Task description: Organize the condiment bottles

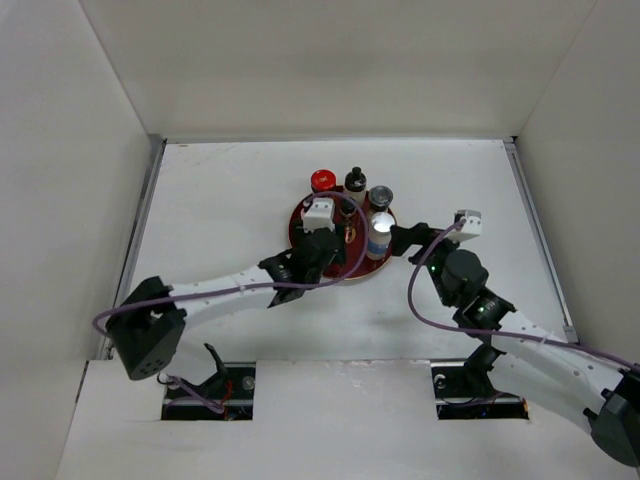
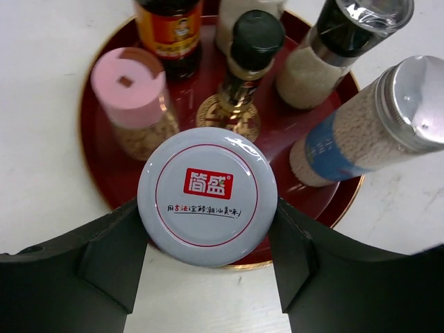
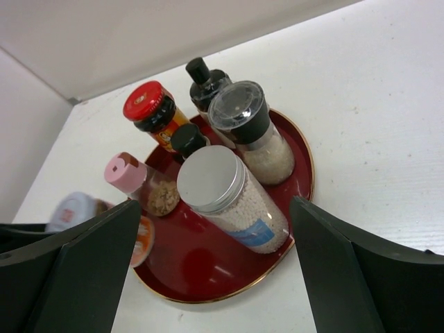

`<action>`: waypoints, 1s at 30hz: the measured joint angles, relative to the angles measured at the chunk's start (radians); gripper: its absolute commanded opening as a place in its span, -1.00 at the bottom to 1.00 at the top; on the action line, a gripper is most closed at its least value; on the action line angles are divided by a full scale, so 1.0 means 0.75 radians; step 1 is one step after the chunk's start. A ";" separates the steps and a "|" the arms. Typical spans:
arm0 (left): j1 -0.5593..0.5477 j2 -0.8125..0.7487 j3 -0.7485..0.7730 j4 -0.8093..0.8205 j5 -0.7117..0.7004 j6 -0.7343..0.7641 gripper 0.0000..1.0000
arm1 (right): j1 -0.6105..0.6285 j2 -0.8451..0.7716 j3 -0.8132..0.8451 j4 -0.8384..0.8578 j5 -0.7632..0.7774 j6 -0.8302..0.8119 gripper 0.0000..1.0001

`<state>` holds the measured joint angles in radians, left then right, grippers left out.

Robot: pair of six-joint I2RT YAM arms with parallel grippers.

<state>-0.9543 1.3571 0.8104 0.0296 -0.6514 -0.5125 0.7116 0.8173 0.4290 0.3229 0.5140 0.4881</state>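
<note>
The left gripper is clamping the white-lilac-capped jar between its two fingers, one pressing on each side of the lid. It is holding the jar over the near rim of the round dark-red tray, which is sitting on the white table. Whether the jar's base is resting on the tray I cannot tell. Just beyond it, on the tray's left, the pink-capped shaker is standing upright, and behind that the red-capped jar is standing at the far rim. A black-topped piece is rising from the tray's middle, and the black-capped bottle is standing at the back beside the red-capped jar. Further right, the grey-capped grinder and, nearer, the silver-capped shaker are standing on the tray close together. The right gripper is hovering off the tray's right side with its fingers spread wide, gripping nothing and facing the silver-capped shaker.
</note>
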 measured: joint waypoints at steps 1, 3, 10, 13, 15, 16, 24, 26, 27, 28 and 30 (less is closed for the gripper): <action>0.001 0.048 0.017 0.035 0.011 0.000 -0.32 | -0.008 -0.011 -0.001 0.000 0.000 0.004 0.90; 0.004 0.151 0.050 0.099 0.033 0.001 -0.32 | -0.020 -0.031 -0.004 0.000 0.001 0.009 0.90; -0.001 0.436 0.114 0.224 0.043 0.021 -0.26 | -0.034 -0.063 -0.013 0.001 0.001 0.020 0.92; -0.010 0.459 0.129 0.262 0.020 0.031 -0.02 | -0.034 -0.070 -0.022 0.000 0.001 0.023 0.92; -0.015 0.465 0.128 0.273 0.005 0.036 0.36 | -0.034 -0.070 -0.025 -0.001 0.001 0.023 0.93; -0.020 0.466 0.126 0.278 -0.002 0.038 0.54 | -0.034 -0.070 -0.026 -0.001 0.001 0.023 0.93; -0.048 0.244 0.052 0.377 -0.109 0.106 1.00 | -0.034 -0.069 -0.026 -0.001 0.001 0.024 0.94; -0.056 0.101 0.018 0.386 -0.146 0.141 1.00 | -0.034 -0.069 -0.026 -0.001 0.001 0.024 0.92; -0.057 0.024 0.002 0.399 -0.157 0.154 1.00 | -0.034 -0.068 -0.026 -0.001 0.001 0.024 0.88; -0.053 -0.047 -0.015 0.416 -0.165 0.162 1.00 | -0.034 -0.068 -0.026 -0.001 0.001 0.024 0.79; -0.015 -0.194 -0.065 0.448 -0.180 0.166 1.00 | -0.034 -0.068 -0.026 -0.001 0.001 0.023 0.42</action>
<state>-0.9653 1.2114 0.7616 0.3656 -0.7860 -0.3882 0.6865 0.7662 0.4095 0.3225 0.5144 0.5056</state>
